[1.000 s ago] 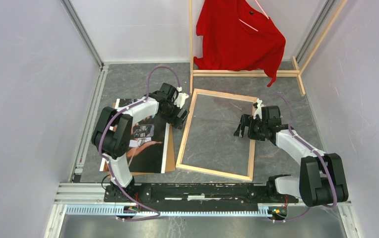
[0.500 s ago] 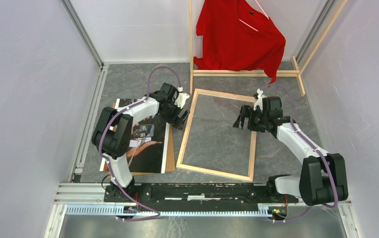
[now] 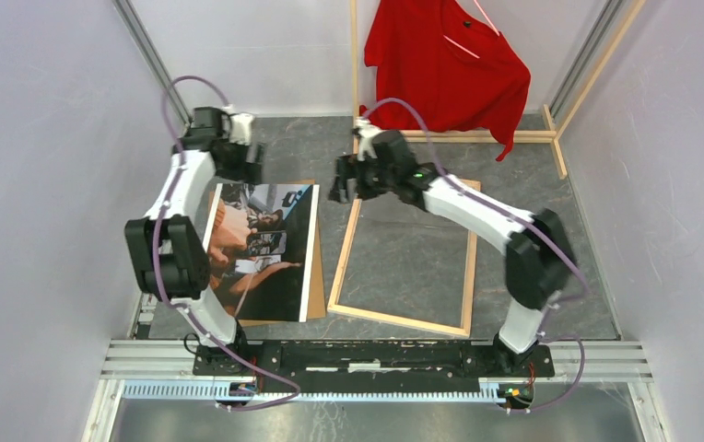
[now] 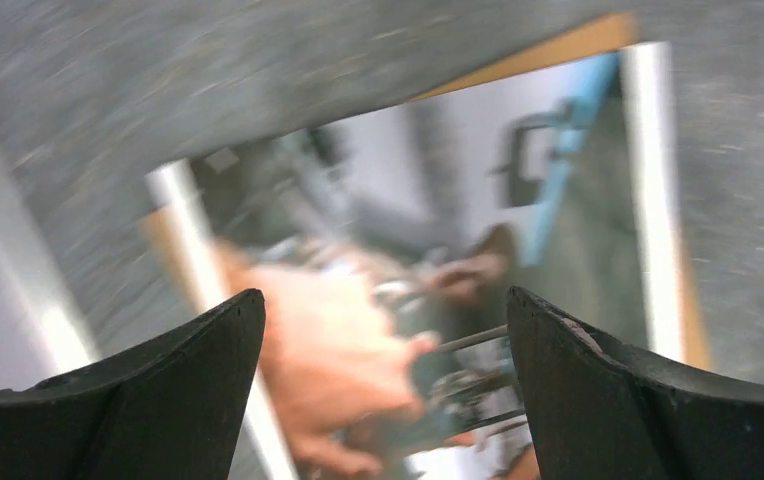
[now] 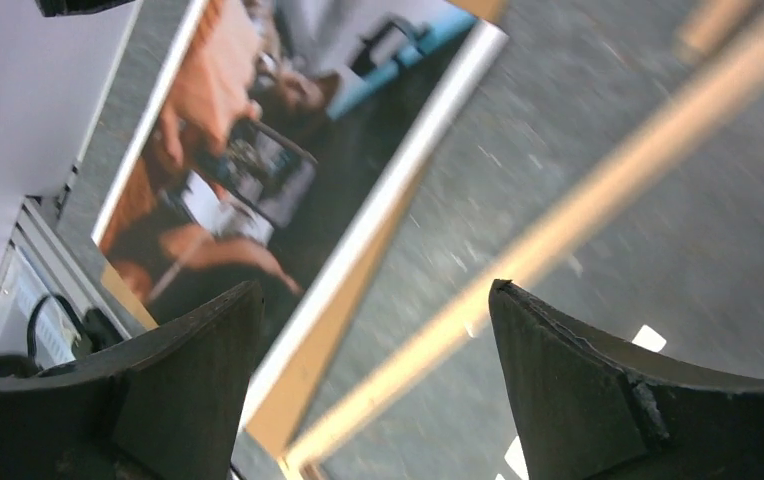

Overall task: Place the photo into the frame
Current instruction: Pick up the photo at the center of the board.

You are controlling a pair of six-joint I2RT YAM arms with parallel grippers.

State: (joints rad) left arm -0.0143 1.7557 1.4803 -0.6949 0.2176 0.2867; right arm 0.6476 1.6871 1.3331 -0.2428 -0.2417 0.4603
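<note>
Beneath the photo, only edges of the board show.

The top view is bright and evenly lit, sharp except for the moving arms, with only faint soft shadows on the grey bench. Both wrist views are smeared by motion blur: the photo streaks in the left one, and the frame melts into a tan band in the right. The dark fingers of the left tool look crisper than the scene behind.

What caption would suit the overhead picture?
Left hand and right hand, both open, hover near the photo lying beside the frame.
</note>
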